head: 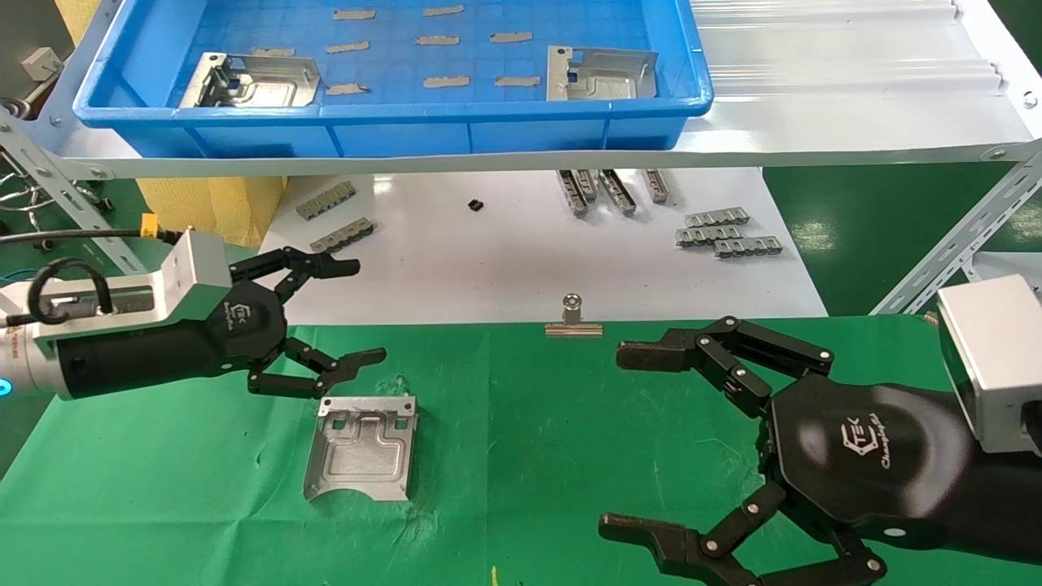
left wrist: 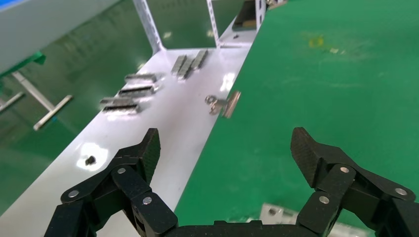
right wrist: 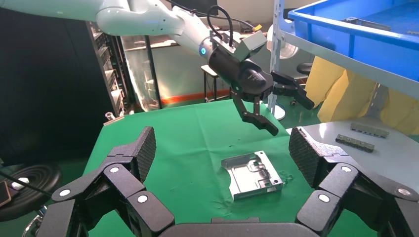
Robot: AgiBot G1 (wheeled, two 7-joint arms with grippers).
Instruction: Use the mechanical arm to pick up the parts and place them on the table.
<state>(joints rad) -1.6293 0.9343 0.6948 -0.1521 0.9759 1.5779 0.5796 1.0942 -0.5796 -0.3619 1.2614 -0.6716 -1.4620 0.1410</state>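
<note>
In the left wrist view, only a corner of the silver-grey stamped sheet-metal plate (left wrist: 276,213) is seen below the claw; the right arm is cut off at the head view's edge. The wide table covered in wrinkled green cloth (head: 570,456) is edged by a silver binder clip (head: 573,319) and adjoined by a white board (head: 521,252) bearing small grey toothed strips (head: 728,234). Above, a blue plastic tray (head: 391,114) on a ribbed silvery shelf (head: 847,73) holds two further plates (head: 252,81) (head: 598,75). The left black two-finger claw (head: 346,313) is held just above the far edge of the plate (head: 362,448), which lies flat on the cloth, with its fingers spread wide and empty. The right black claw (head: 627,443) hovers over the cloth, well apart from the plate, likewise spread wide.
</note>
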